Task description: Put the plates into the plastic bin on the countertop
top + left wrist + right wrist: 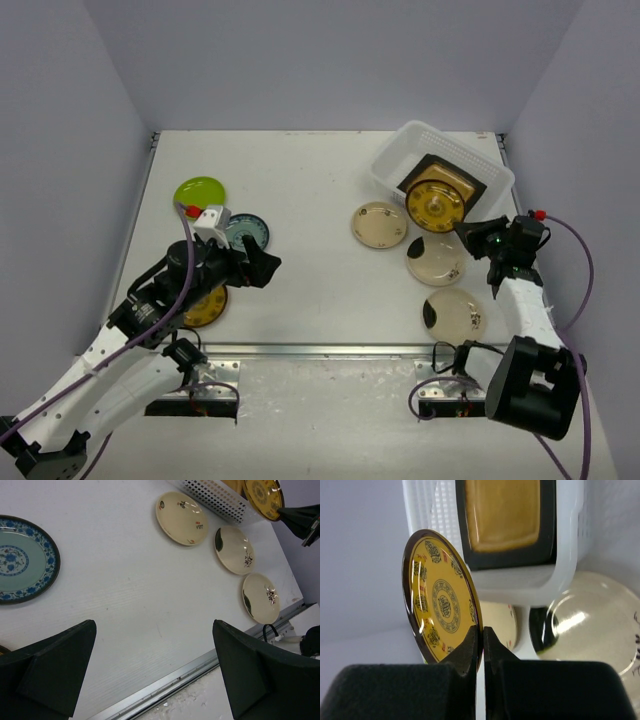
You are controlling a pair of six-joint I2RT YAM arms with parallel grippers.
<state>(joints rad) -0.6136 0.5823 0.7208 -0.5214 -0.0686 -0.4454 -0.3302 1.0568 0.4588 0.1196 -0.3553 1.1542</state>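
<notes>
My right gripper (468,232) (483,636) is shut on the rim of a yellow-brown round plate (437,205) (439,605), holding it tilted at the near edge of the white plastic bin (395,158) (564,575). An amber square plate (458,177) (502,515) lies in the bin. Three cream plates (380,224) (436,260) (454,313) lie on the countertop (310,190) near the bin. My left gripper (262,266) (155,665) is open and empty above the countertop, next to the blue-patterned plate (246,231) (22,560). The lime green plate (200,190) lies behind it. No teal square plate is in view.
Another yellow-brown plate (207,308) lies partly under my left arm near the metal front edge (320,350). Grey walls close the table on the left, back and right. The left wrist view shows the three cream plates (181,511) and the bin's slotted side (215,495).
</notes>
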